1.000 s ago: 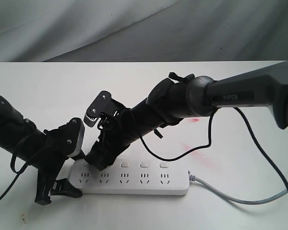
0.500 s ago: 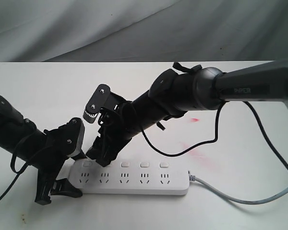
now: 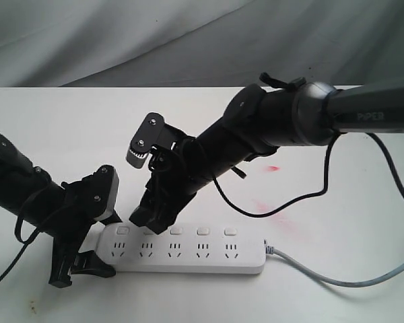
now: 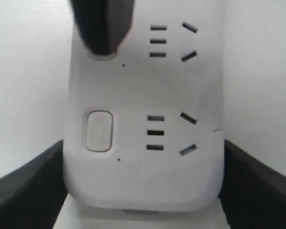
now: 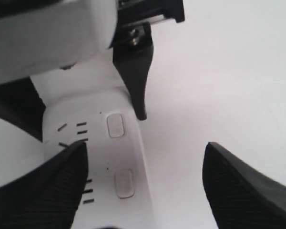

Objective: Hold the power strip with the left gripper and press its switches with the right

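Note:
The white power strip [image 3: 209,256] lies flat near the table's front, its grey cord [image 3: 337,279] trailing right. My left gripper [image 3: 97,232] is shut on its left end; in the left wrist view both black fingers [image 4: 31,183] press the sides of the power strip [image 4: 143,176]. My right gripper [image 3: 141,188], on the PIPER arm, is partly open. Its lower fingertip [image 3: 148,219] hangs just over the second switch, hiding it; contact is unclear. The first switch [image 3: 123,230] and three switches to the right show. In the right wrist view the second switch [image 5: 124,183] lies between the fingers of the right gripper [image 5: 143,186].
Pink-red smears [image 3: 269,205] mark the white table behind the strip. A grey cloth backdrop [image 3: 188,40] hangs beyond the table's far edge. The right arm's black cable [image 3: 283,208] loops down close to the table above the strip.
My right gripper has lifted off the strip's left part and shifted right along the switch row, uncovering the first switch. The left gripper and the strip have stayed put.

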